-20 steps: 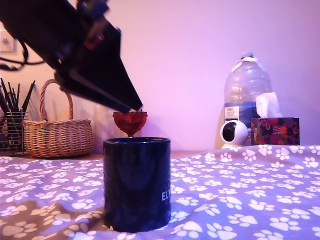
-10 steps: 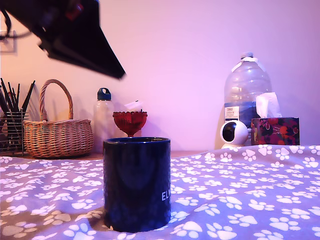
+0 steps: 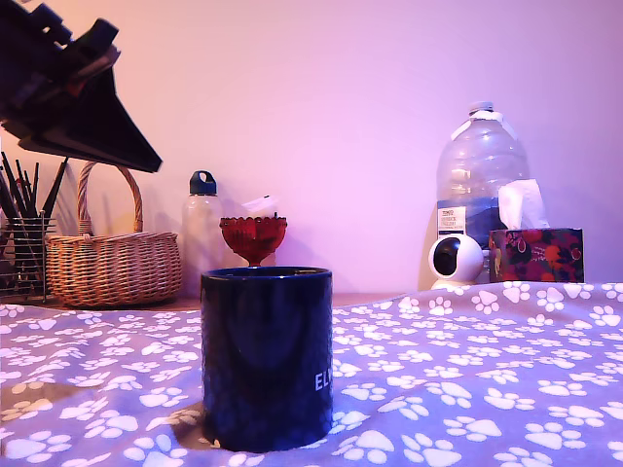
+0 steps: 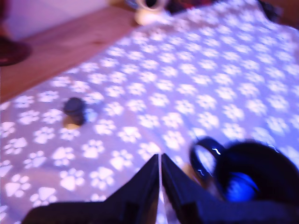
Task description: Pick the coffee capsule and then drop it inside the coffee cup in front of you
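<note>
Home: paw-print cloth (image 3: 487, 370), wicker basket (image 3: 112, 265), tissue box (image 3: 535, 253).

The coffee cup (image 3: 267, 358), a glossy dark navy cylinder with white letters near its base, stands on a paw-print cloth (image 3: 487, 370) in the foreground. High at the exterior view's left, the dark tool (image 3: 73, 97) hangs in the air, well apart from the cup (its tip is too dark to show how the jaws stand). Behind the cup sit a red scalloped goblet (image 3: 253, 238) and a clear bottle with a blue cap (image 3: 201, 229). A wicker basket (image 3: 112, 258) and a wire holder of pencils (image 3: 21, 248) stand at the left. At the right are a large water jug (image 3: 479, 175), a small white camera (image 3: 456, 261) and a tissue box (image 3: 535, 253).
</note>
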`<state>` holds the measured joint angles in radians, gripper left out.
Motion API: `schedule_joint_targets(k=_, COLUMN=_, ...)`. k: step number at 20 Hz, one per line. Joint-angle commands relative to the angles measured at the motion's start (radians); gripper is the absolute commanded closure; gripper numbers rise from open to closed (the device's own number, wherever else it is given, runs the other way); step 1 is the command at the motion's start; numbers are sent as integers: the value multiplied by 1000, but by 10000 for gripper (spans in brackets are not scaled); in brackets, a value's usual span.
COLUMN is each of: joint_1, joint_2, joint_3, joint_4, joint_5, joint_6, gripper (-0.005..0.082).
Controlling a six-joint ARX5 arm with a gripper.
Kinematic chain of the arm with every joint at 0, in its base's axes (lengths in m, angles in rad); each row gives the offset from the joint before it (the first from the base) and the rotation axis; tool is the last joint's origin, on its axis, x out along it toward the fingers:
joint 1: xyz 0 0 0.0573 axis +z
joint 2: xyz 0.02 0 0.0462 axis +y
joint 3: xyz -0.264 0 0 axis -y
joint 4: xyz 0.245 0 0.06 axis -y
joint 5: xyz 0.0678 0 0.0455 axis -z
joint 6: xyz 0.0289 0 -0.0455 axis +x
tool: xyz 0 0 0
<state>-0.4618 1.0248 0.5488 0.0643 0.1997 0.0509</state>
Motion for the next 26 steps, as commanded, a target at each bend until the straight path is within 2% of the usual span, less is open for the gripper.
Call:
schedule_joint_targets(k=1, joint_1=11, joint_2=-1, joint_3=-46, joint_4=51, joint_5=0, joint_6=-10, gripper=793)
schedule_joint_targets(k=3, joint_1=21, joint_2=4, joint_3=-56, joint_4=83, joint_5=-8, joint_6=-15, gripper=793)
schedule_joint_targets(k=7, joint_1=21, joint_2=17, joint_3=-57, joint_4=102, joint_5=-71, joint_6=-17, gripper=793)
schedule_joint_targets(k=13, joint_1=21, joint_2=16, joint_3=-56, joint_4=101, joint_5=-70, joint_6=-17, gripper=793)
schedule_joint_targets(k=15, joint_1=21, joint_2=16, joint_3=-56, joint_4=91, joint_5=-70, joint_6=-40, gripper=787)
schedule_joint_targets(k=16, joint_1=21, joint_2=17, joint_3=-56, joint_4=88, joint_5=-70, joint_6=-45, gripper=736)
schedule_joint_targets(k=17, joint_1=21, joint_2=17, joint_3=-56, joint_4=86, joint_5=-70, joint_6=-45, gripper=640)
schedule_joint_targets(k=19, joint_1=21, joint_2=18, joint_3=-56, joint_4=87, joint_5=-70, joint_6=-44, gripper=386)
schedule_joint_targets(k=20, joint_1=21, joint_2=23, joint_3=-56, joint_4=89, joint_5=-70, joint_6=-44, gripper=297)
schedule_joint_targets(k=21, joint_1=21, joint_2=31, joint_3=-56, joint_4=95, joint_5=-70, joint_6=-43, gripper=265)
schedule_joint_targets(k=26, joint_1=20, joint_2=142, joint_3=-57, joint_4=215, joint_5=-54, joint_6=-43, gripper=266)
